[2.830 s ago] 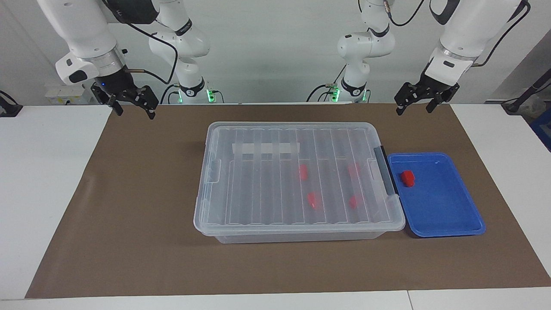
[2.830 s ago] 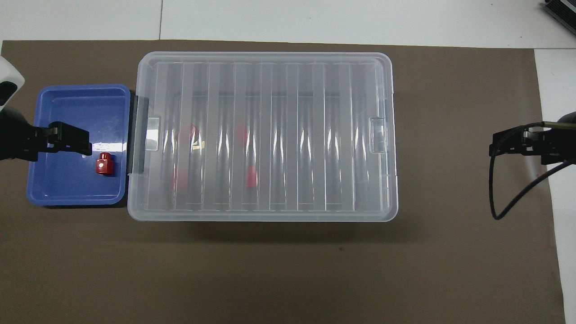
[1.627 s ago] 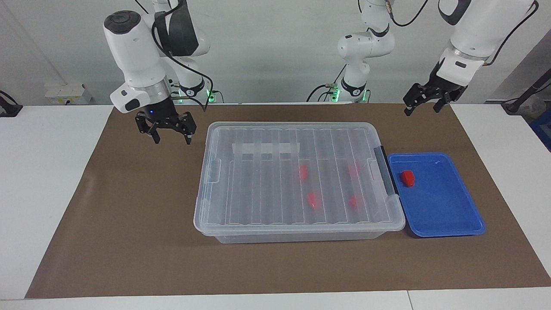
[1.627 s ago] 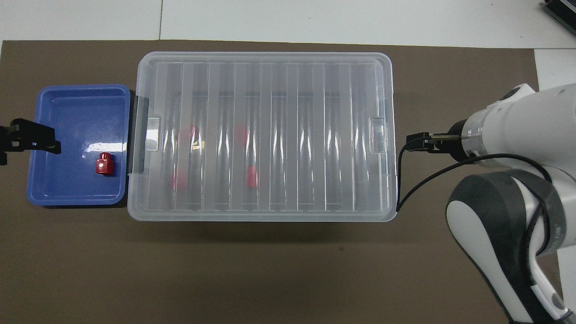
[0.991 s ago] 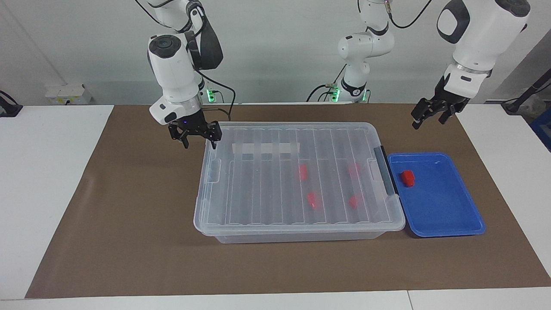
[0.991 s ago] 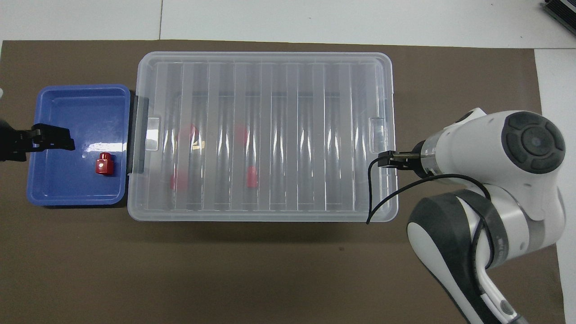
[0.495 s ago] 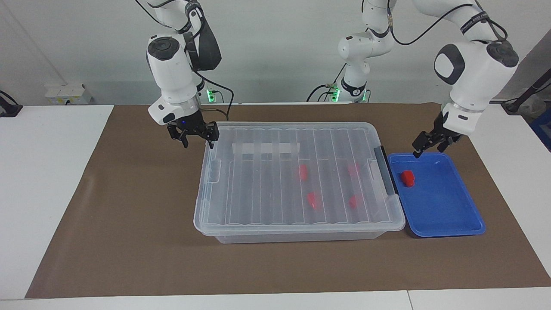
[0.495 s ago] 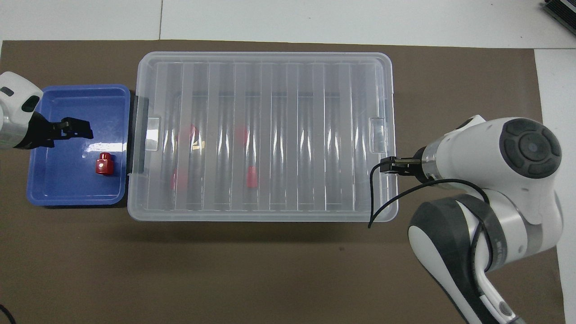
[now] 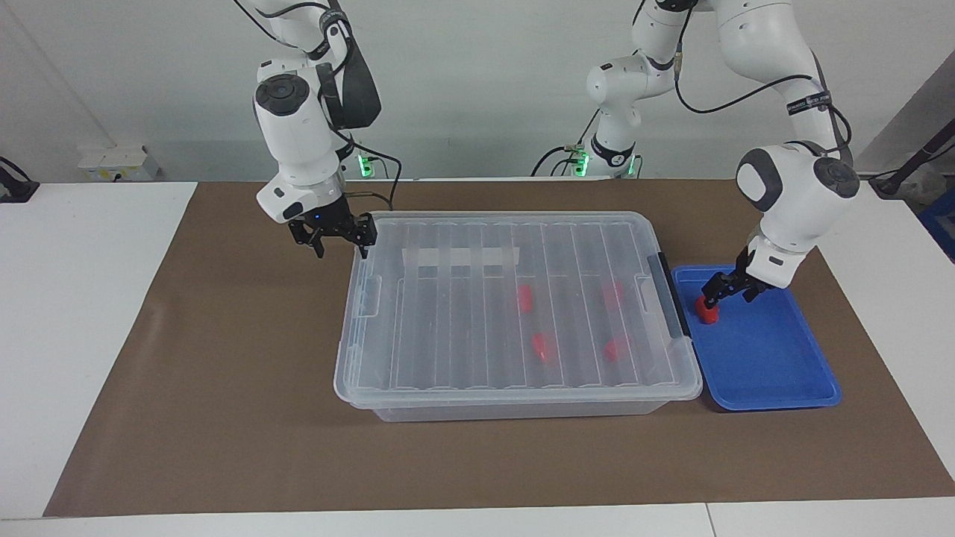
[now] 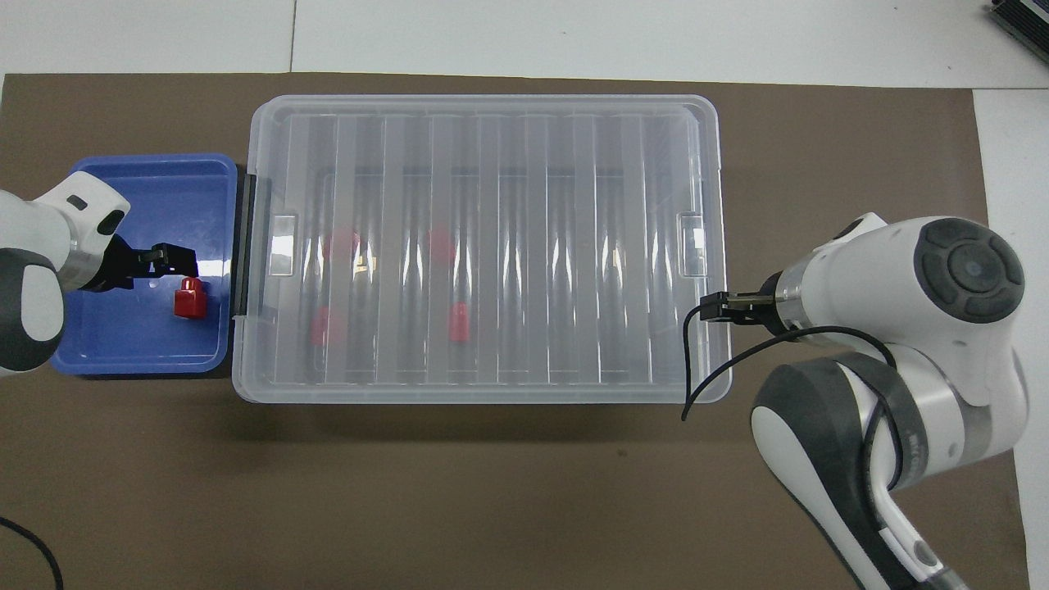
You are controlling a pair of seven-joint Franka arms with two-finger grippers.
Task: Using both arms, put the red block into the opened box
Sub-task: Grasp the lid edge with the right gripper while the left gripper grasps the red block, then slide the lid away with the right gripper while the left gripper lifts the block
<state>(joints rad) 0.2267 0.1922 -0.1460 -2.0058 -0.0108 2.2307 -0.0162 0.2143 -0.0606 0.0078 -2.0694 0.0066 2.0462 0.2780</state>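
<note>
The red block (image 9: 707, 312) (image 10: 189, 300) lies in a shallow blue tray (image 9: 768, 365) (image 10: 131, 344). My left gripper (image 9: 727, 297) (image 10: 176, 260) is open and low over the tray, one fingertip just above the block, which is not gripped. The box (image 9: 448, 406) (image 10: 492, 392) is a clear bin with its ribbed lid lying shut on top. My right gripper (image 9: 341, 246) (image 10: 713, 307) is open at the box's end toward the right arm. One of its fingers is at the lid's rim and the other is outside it.
Several red blocks show through the lid inside the box. The box's dark grey handle (image 9: 668, 298) (image 10: 246, 246) faces the tray, which sits close against that end. A brown mat (image 9: 224, 373) covers the table.
My left gripper has dropped from above the tray's edge to just over the red block. My right gripper has come down to the box's end. The lid's rim there has shifted slightly.
</note>
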